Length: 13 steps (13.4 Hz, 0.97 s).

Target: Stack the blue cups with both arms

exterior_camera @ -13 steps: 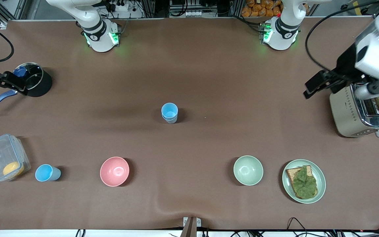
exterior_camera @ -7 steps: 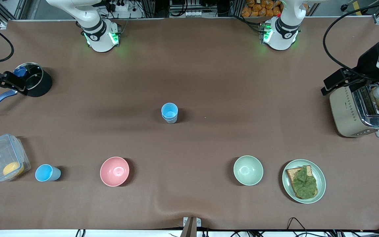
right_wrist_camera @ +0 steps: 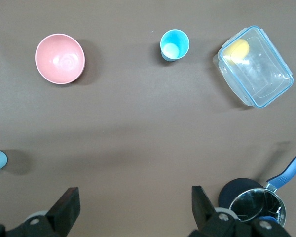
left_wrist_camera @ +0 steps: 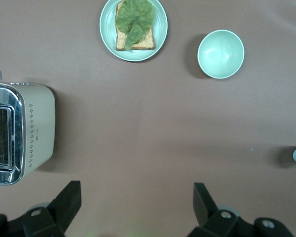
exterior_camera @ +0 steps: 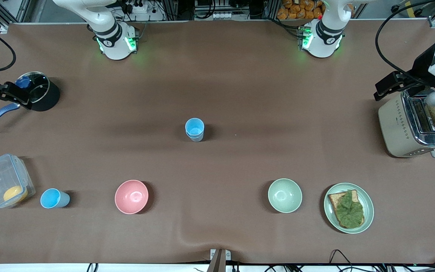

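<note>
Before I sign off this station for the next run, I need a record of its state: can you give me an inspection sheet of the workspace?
Surface: brown table cover, a wrinkle at the edge nearest the front camera.
Job's things: stacked blue cups mid-table; single blue cup beside the lidded container.
Clutter: pink bowl, pale green bowl, plate with lettuce toast, toaster, black pot.
Grippers: left tool open, above the table beside the toaster; right tool open, above the table beside the pot.
Cables: black cable looping to the left arm.
Surroundings: equipment past the table edge by the bases.
</note>
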Motion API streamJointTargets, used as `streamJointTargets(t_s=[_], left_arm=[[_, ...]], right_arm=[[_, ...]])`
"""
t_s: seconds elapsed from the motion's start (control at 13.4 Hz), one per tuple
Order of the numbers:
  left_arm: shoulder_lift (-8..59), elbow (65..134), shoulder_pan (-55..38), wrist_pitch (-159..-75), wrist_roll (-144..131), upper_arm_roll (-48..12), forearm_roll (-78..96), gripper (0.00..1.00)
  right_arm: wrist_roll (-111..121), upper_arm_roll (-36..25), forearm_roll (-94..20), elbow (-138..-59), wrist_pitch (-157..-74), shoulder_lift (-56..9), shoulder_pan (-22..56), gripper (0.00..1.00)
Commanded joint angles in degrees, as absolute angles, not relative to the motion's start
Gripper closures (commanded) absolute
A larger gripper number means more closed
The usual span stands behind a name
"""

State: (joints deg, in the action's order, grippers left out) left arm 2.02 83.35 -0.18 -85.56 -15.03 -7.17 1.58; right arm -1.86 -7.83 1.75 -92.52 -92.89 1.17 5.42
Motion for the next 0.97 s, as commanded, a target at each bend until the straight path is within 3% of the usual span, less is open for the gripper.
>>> streamJointTargets(t_s=[0.0, 0.9], left_arm=[[0.53, 84.55, 0.62, -85.08, -12.22, -7.47, 0.18, 0.0], [1.23, 84.2, 2.73, -81.21, -12.22, -7.82, -1.05, 0.0]], right_arm=[[-2.55, -7.38, 0.79, -92.28, -92.37, 1.14, 4.57, 0.0], [-2.55, -7.38, 0.79, -92.29, -92.29, 1.14, 4.57, 0.0]])
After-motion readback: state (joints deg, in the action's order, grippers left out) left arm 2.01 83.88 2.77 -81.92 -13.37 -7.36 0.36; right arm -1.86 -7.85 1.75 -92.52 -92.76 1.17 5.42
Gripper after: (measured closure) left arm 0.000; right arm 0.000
